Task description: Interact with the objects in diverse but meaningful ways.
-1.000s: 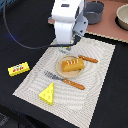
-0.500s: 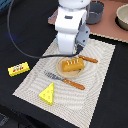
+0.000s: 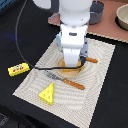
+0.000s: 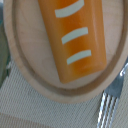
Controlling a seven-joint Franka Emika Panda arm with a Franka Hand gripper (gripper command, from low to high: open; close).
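The orange-brown bread loaf [image 4: 75, 37] with pale stripes lies on a round wooden plate [image 4: 27, 75] and fills the wrist view. In the exterior view my arm stands right over the plate [image 3: 71, 72] and hides the loaf. My gripper [image 3: 73, 59] is low above it; its fingers show only in the exterior view. The yellow holed cheese wedge [image 3: 47, 93] lies on the mat's near corner. The flat yellow box [image 3: 18, 69] lies off the mat at the exterior view's left. A dark grey pan [image 3: 95, 12] sits at the back. The milk carton is out of view.
A fork with an orange handle [image 3: 67, 81] lies on the woven placemat [image 3: 100, 95] beside the plate, its tines in the wrist view [image 4: 111, 102]. An orange-handled knife [image 3: 91, 60] pokes out behind the arm. A black cable [image 3: 42, 66] crosses the mat. A bowl [image 3: 122, 17] stands back right.
My arm has moved over the plate and come down toward it. The loaf, visible before in the exterior view, is now hidden behind the arm.
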